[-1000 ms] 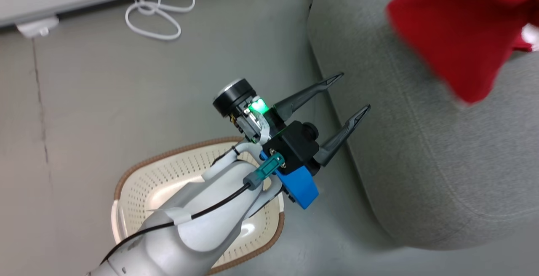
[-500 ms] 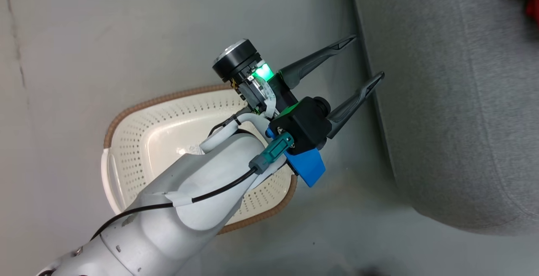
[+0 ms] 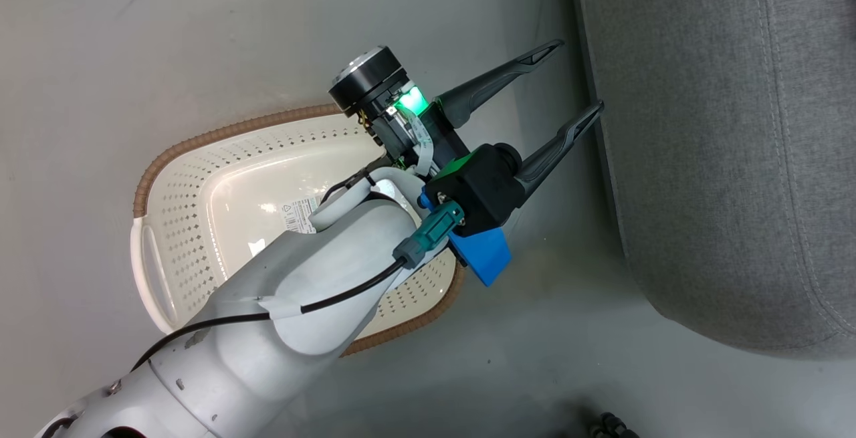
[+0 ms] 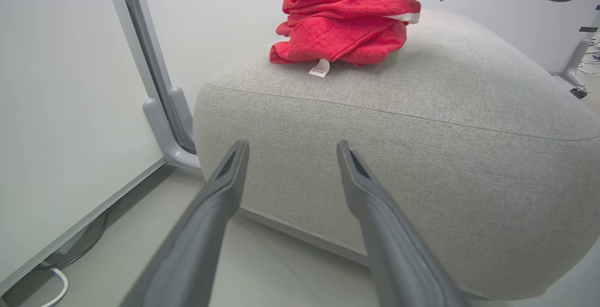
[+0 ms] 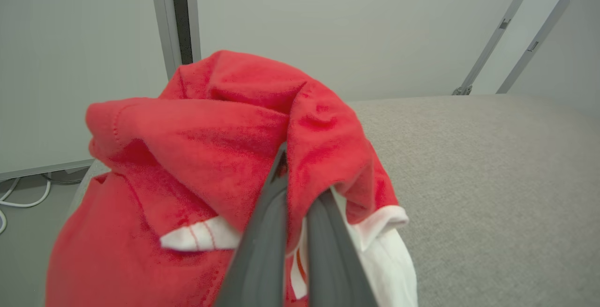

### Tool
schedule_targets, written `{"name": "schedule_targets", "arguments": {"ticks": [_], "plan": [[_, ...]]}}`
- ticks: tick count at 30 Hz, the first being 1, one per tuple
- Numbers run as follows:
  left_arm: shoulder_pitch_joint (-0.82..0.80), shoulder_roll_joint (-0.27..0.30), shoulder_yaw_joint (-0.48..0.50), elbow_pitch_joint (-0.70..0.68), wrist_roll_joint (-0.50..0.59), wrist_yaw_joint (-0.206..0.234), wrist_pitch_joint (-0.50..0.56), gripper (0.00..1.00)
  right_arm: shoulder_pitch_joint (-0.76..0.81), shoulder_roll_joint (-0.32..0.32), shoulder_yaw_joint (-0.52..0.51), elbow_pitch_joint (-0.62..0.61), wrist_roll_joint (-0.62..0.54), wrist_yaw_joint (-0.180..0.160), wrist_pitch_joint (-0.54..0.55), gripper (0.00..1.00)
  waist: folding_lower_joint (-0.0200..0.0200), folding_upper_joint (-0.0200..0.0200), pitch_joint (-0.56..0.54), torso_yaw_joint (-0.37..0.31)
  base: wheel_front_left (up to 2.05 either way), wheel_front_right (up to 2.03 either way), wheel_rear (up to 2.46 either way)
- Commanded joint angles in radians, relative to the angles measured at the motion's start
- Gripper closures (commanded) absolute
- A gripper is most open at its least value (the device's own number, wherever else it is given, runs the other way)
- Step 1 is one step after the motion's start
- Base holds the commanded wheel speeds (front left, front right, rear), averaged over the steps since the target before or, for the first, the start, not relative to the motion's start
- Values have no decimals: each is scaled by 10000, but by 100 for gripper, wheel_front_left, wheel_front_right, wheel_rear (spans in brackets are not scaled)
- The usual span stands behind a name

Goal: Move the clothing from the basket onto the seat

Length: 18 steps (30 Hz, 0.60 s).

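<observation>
Left gripper [image 3: 580, 74]: your fingers stand wide apart, holding nothing, over the floor [image 3: 200, 37] between basket [image 3: 221, 132] and seat [image 3: 722, 157].
Right gripper [image 5: 296, 190]: your fingers are pinched together on a fold of the clothing [image 5: 211, 133].
Clothing: red heap resting on the seat top.
Basket: beneath your left forearm [image 3: 321, 291], base label [image 3: 301, 214] exposed.
In the way: the seat's rounded side faces the left fingertips, not touching.

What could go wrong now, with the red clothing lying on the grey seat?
The right gripper is shut on the clothing; pulling away without opening could drag it off the seat. The clothing lies near the seat's rounded edge and might slide down.
</observation>
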Motion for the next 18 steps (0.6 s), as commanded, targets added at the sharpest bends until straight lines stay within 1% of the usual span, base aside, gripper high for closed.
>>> {"name": "schedule_targets", "arguments": {"ticks": [1,2,3,4,6,11,14,18], "plan": [[-168,25,-31,37,-39,30,-37,0,213,189,-11,64,-43,2,-37,100,-2,0,-51,-49,0,0,0],[-177,8,-43,45,-48,29,-48,0,266,227,-84,72,-22,2,-37,100,-2,0,-100,-65,0,0,0],[-180,6,-53,60,-60,31,-57,0,306,239,-186,36,-68,2,-37,60,-2,0,-156,-84,0,0,0],[-174,15,-57,87,-51,42,-67,0,394,320,-293,-24,-88,2,-37,0,-2,0,-244,-105,0,0,0],[-105,34,-41,117,-94,76,-99,0,676,518,-357,-127,-105,2,-37,0,-2,0,-446,-148,0,0,0],[369,10,73,220,-325,208,-138,0,1658,619,-593,-549,-345,2,-37,0,-2,0,-1373,-170,0,0,0],[771,-14,269,241,-544,373,-170,0,2445,859,-1045,-1035,-511,2,-36,0,-2,0,-2084,-120,0,0,0],[1423,43,657,-29,-807,588,-177,0,3594,1228,-1577,-1958,-1041,2,-37,0,-2,0,-3112,58,0,0,0]]}}
